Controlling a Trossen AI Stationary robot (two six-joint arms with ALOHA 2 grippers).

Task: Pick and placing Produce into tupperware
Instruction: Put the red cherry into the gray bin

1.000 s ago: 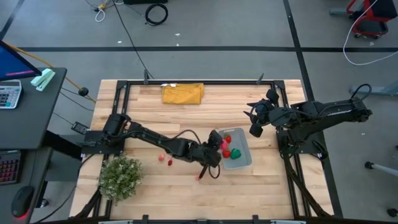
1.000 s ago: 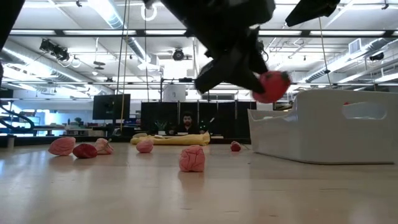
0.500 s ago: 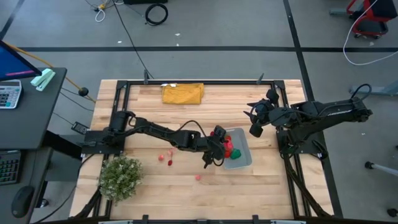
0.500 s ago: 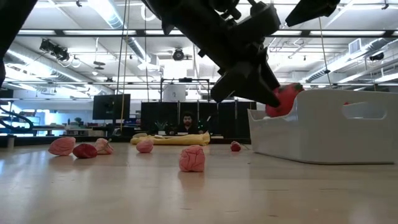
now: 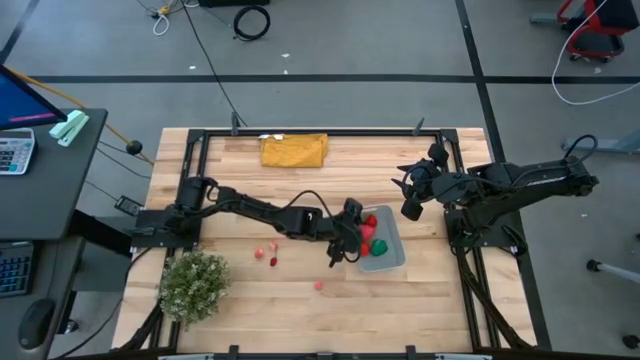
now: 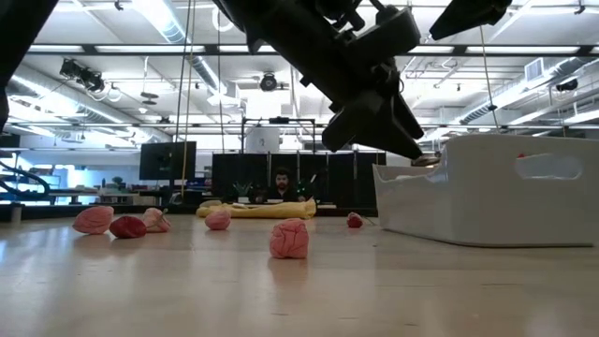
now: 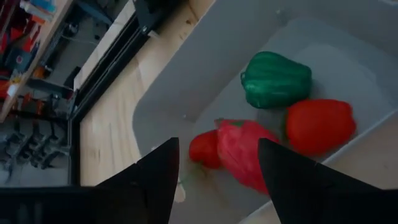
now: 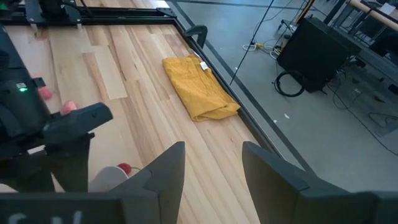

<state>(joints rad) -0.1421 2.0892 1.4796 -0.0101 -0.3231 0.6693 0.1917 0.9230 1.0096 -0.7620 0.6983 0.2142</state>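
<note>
over on the left of the wooden surface (image 5: 230, 300) a bushy pale-green plant (image 5: 192, 284) sits at the near corner, and a mustard-yellow cloth (image 5: 294, 150) lies folded at the far edge. two small pink pieces of produce (image 5: 265, 255) lie loose on the boards just past the plant, with a third one (image 5: 319, 284) a little further along, apart from them. from table height i can see more pink and red pieces (image 6: 289, 238) scattered on the boards.

the left gripper (image 5: 347, 236) reaches across to the left rim of the tupperware (image 5: 393, 262), its jaws spread apart and empty above the container. inside the pale container lie a green pepper (image 7: 276, 78), a red pepper (image 7: 320, 125), a bigger pinkish-red piece (image 7: 247, 152) and a small red one (image 7: 204, 149) tucked against it, all resting on the floor of the tub and close together.

further right, the right gripper (image 5: 409, 190) hangs above the surface beyond the tupperware's far corner, well clear of it, jaws parted with nothing between them.
</note>
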